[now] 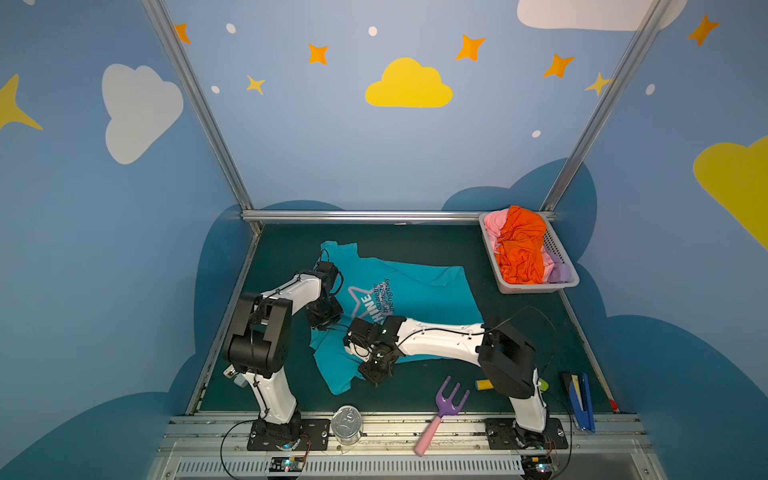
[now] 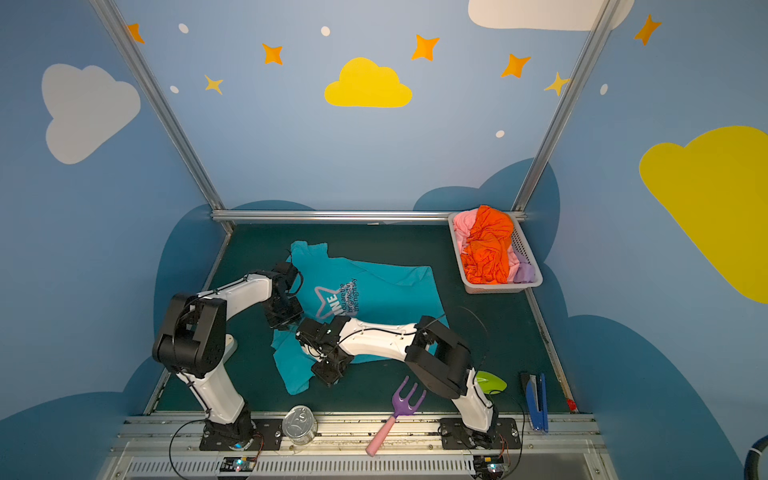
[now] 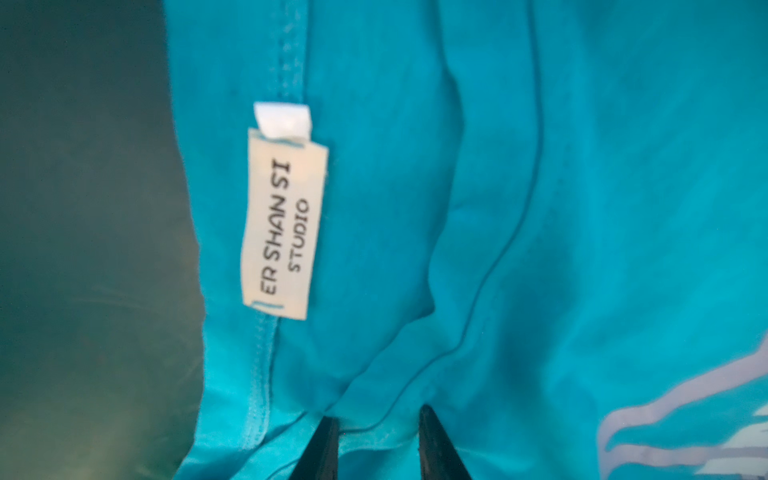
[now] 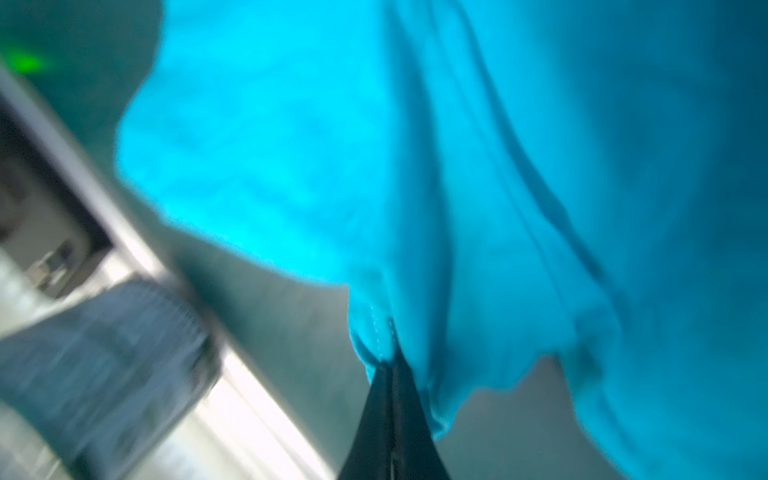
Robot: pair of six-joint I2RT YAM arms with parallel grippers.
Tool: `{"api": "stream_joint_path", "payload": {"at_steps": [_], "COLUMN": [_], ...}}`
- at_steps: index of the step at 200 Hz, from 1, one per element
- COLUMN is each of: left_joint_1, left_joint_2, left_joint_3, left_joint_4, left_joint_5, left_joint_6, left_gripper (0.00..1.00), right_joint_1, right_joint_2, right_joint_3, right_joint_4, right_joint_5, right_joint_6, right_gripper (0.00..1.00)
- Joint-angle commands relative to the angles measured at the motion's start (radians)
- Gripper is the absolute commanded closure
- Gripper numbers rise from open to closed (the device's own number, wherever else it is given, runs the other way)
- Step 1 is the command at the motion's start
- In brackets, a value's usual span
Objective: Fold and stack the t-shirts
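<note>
Teal shirt (image 1: 415,286) lies spread, print up, on the surface (image 1: 436,245); other shirts (image 1: 521,245) sit heaped in the basket (image 1: 536,287). Left claw (image 3: 378,440) is open over the collar beside the neck label (image 3: 286,224), and right claw (image 4: 390,374) is clamped tight on an edge. The first fold is not yet in hand. Next, the right claw should pull the sleeve out flat and let go.
</note>
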Motion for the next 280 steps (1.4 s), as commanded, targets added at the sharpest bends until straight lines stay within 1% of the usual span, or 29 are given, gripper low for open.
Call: {"api": "stream_joint_path", "payload": {"at_steps": [1, 12, 21, 48, 75, 80, 84, 88, 92, 100, 115, 126, 146, 173, 189, 205, 216, 230, 253, 269, 280], "left_joint_1": [-0.001, -0.001, -0.001, 0.0, -0.002, -0.002, -0.002, -0.002, -0.002, -0.004, -0.009, -0.012, -0.022, -0.034, -0.045, -0.072, -0.095, -0.117, -0.125, -0.124, -0.123], "left_joint_2": [0.114, 0.117, 0.121, 0.128, 0.132, 0.132, 0.131, 0.129, 0.125, 0.115, 0.073, 0.029, -0.071, -0.195, -0.23, -0.229, -0.213, -0.193, -0.177, -0.166, -0.161], "left_joint_3": [-0.061, -0.06, -0.059, -0.055, -0.048, -0.045, -0.045, -0.043, -0.042, -0.039, -0.037, -0.035, -0.026, -0.004, 0.004, 0.001, -0.007, -0.034, -0.109, -0.143, -0.157], "left_joint_4": [0.152, 0.154, 0.155, 0.158, 0.147, 0.143, 0.139, 0.134, 0.127, 0.11, 0.076, 0.046, -0.014, -0.081, -0.096, -0.099, -0.106, -0.101, -0.058, -0.038, -0.027], "left_joint_5": [0.013, 0.015, 0.015, 0.016, 0.016, 0.016, 0.016, 0.015, 0.013, 0.005, -0.016, -0.037, -0.095, -0.178, -0.194, -0.199, -0.208, -0.215, -0.196, -0.193, -0.192], "left_joint_6": [0.014, 0.015, 0.015, 0.02, 0.026, 0.027, 0.027, 0.026, 0.026, 0.024, 0.025, 0.024, 0.003, -0.028, -0.043, -0.059, -0.07, -0.085, -0.102, -0.113, -0.118], "left_gripper": [0.66, 0.66, 0.66, 0.66, 0.66, 0.66, 0.66, 0.66, 0.66, 0.66, 0.66, 0.66, 0.65, 0.61, 0.6, 0.59, 0.59, 0.6, 0.59, 0.59, 0.59], "right_joint_1": [0.007, 0.008, 0.011, 0.014, 0.015, 0.014, 0.013, 0.012, 0.01, 0.004, -0.022, -0.061, -0.149, -0.245, -0.282, -0.305, -0.322, -0.34, -0.357, -0.375, -0.406], "right_joint_2": [-0.098, -0.114, -0.117, -0.102, -0.089, -0.091, -0.093, -0.097, -0.102, -0.119, -0.167, -0.214, -0.317, -0.456, -0.508, -0.538, -0.552, -0.56, -0.55, -0.54, -0.519], "right_joint_3": [-0.025, -0.044, -0.059, -0.109, -0.115, -0.114, -0.112, -0.111, -0.109, -0.104, -0.094, -0.089, -0.094, -0.123, -0.147, -0.181, -0.201, -0.223, -0.252, -0.288, -0.302], "right_joint_4": [-0.095, -0.113, -0.123, -0.119, -0.109, -0.11, -0.11, -0.11, -0.111, -0.116, -0.131, -0.132, -0.112, -0.035, 0.033, 0.096, 0.124, 0.146, 0.142, 0.162, 0.177], "right_joint_5": [-0.13, -0.175, -0.191, -0.213, -0.227, -0.219, -0.212, -0.205, -0.19, -0.159, -0.081, -0.035, 0.062, 0.211, 0.306, 0.401, 0.416, 0.396, 0.407, 0.426, 0.429], "right_joint_6": [-0.019, -0.025, -0.026, -0.028, -0.03, -0.028, -0.027, -0.024, -0.023, -0.022, -0.02, -0.013, 0.016, 0.044, 0.024, 0.015, 0.019, 0.012, 0.003, 0.006, 0.017], "right_gripper": [1.0, 1.0, 1.0, 1.0, 1.0, 0.92, 0.82, 0.75, 0.7, 0.65, 0.62, 0.6, 0.59, 0.57, 0.57, 0.57, 0.57, 0.57, 0.61, 0.59, 0.57]}}
